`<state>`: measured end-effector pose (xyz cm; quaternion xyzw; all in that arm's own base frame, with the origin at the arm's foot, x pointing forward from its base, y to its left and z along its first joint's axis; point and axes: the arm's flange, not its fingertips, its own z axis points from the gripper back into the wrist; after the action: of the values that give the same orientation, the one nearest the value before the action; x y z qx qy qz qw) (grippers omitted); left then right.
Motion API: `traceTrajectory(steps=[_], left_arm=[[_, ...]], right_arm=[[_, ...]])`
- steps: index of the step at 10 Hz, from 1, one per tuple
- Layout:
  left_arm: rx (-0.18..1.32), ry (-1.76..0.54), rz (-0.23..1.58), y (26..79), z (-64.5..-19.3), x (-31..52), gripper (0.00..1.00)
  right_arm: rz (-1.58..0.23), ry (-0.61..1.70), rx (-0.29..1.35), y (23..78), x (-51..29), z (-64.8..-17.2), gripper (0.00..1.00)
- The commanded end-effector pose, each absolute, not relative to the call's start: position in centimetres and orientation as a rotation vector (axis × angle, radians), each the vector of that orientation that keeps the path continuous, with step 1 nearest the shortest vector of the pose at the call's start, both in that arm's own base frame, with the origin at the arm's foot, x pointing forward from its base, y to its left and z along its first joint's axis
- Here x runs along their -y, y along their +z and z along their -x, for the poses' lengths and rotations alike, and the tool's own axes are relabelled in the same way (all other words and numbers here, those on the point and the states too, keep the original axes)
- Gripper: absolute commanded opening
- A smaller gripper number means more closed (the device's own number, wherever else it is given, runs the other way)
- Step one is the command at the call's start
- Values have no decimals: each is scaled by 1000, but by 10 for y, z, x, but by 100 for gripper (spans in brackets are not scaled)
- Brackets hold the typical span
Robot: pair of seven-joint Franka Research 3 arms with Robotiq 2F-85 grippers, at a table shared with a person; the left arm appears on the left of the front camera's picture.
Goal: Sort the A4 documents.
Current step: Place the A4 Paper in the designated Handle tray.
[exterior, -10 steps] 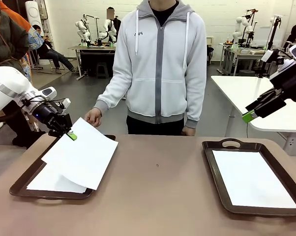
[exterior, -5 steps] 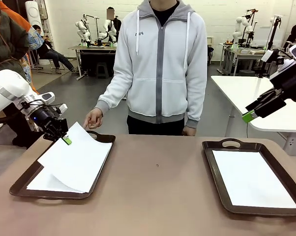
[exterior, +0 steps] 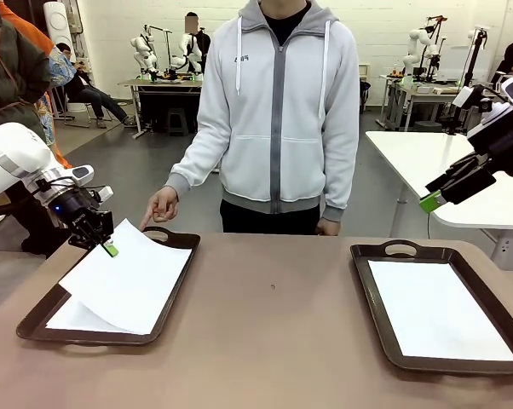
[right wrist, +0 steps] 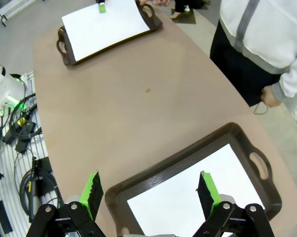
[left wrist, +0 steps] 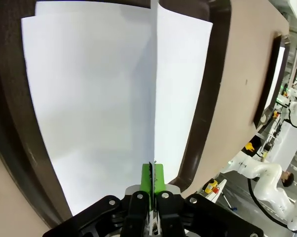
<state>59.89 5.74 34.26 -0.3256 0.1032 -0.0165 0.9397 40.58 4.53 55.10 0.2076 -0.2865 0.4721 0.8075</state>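
Observation:
My left gripper (exterior: 108,248) is shut on the far corner of a white A4 sheet (exterior: 133,277), which slopes down over the left brown tray (exterior: 175,281). A second sheet (exterior: 77,318) lies flat on that tray's floor beneath it. In the left wrist view the held sheet (left wrist: 89,108) runs edge-on away from the gripper (left wrist: 152,185) above the lower sheet (left wrist: 183,98). Another sheet (exterior: 435,308) rests in the right tray (exterior: 371,298). My right gripper (exterior: 429,203) hangs open and empty above that tray (right wrist: 163,170), its green pads (right wrist: 92,192) spread wide.
A person in a light grey hoodie stands at the far edge, one hand (exterior: 162,204) pointing down just beyond the left tray's handle. The brown tabletop (exterior: 273,324) lies bare between the trays. A white table (exterior: 427,158) stands behind my right arm.
My left gripper has carried the held sheet leftward and lower, so it now lies within the left tray's outline. The person's hand has let go of it and moved slightly lower. The right arm has not moved.

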Motion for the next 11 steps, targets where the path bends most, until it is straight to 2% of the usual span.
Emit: traceTrajectory(steps=[1,4,5,6,7,8,9,10,11], left_arm=[[-216,-8,604,346,-598,-56,21],[-186,29,551,346,-591,-55,53],[-183,49,505,350,-587,-56,61],[-184,62,461,356,-582,-58,54],[-172,76,410,364,-578,-58,80],[-151,74,393,372,-573,-58,74],[-132,61,383,381,-568,-56,100],[-117,49,372,388,-565,-54,94],[-105,43,377,391,-563,-52,100]], right_arm=[[-430,1010,606,551,-47,-406,100],[-430,1010,606,551,-47,-406,100],[-430,1010,606,551,-47,-406,100],[-430,1010,606,551,-47,-406,100],[-430,1010,606,551,-47,-406,100],[-430,1010,606,551,-47,-406,100],[-430,1010,606,551,-47,-406,100],[-430,1010,606,551,-47,-406,100],[-430,1010,606,551,-47,-406,100]])
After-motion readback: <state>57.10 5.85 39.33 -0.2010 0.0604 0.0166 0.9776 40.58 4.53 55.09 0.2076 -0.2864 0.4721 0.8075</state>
